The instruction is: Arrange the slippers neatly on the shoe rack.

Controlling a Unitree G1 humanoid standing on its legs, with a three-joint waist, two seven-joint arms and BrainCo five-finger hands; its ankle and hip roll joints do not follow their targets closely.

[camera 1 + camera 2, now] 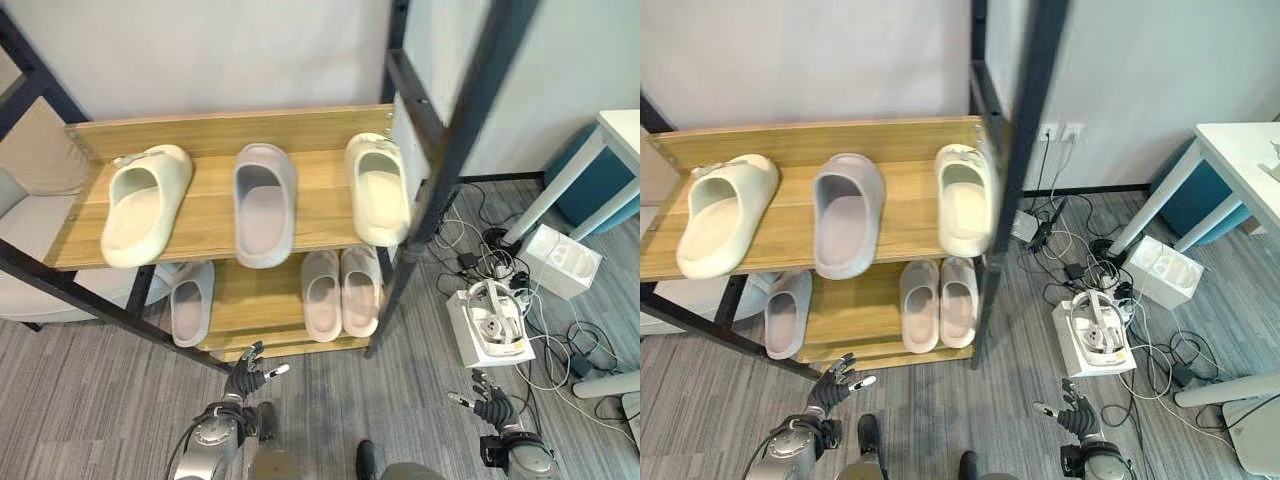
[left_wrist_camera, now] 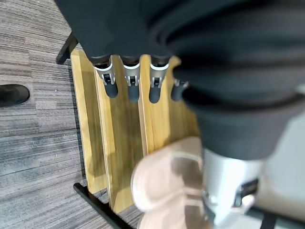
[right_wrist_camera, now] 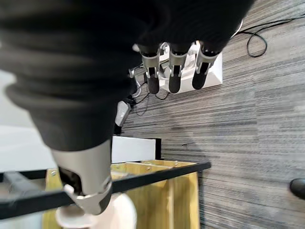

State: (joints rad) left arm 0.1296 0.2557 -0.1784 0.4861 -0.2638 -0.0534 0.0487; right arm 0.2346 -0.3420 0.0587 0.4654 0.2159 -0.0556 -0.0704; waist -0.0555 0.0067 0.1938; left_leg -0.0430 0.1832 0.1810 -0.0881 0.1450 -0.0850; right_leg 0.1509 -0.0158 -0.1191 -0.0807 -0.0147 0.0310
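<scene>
A wooden shoe rack (image 1: 210,205) with a black frame stands in front of me. Its upper shelf carries a cream slipper (image 1: 145,203) at the left, a lilac slipper (image 1: 264,202) in the middle and a second cream slipper (image 1: 377,186) at the right. On the lower shelf lie a lilac slipper (image 1: 190,301) at the left and a pair of pale pink slippers (image 1: 340,292) side by side. My left hand (image 1: 248,375) hangs low before the rack, fingers straight, empty. My right hand (image 1: 490,406) is low at the right, fingers straight, holding nothing.
A white box with a headset (image 1: 490,325) sits on the grey carpet right of the rack, amid tangled cables (image 1: 480,250). A second white box (image 1: 563,259) and a white table leg (image 1: 560,185) stand farther right. A black frame post (image 1: 440,170) crosses the near view.
</scene>
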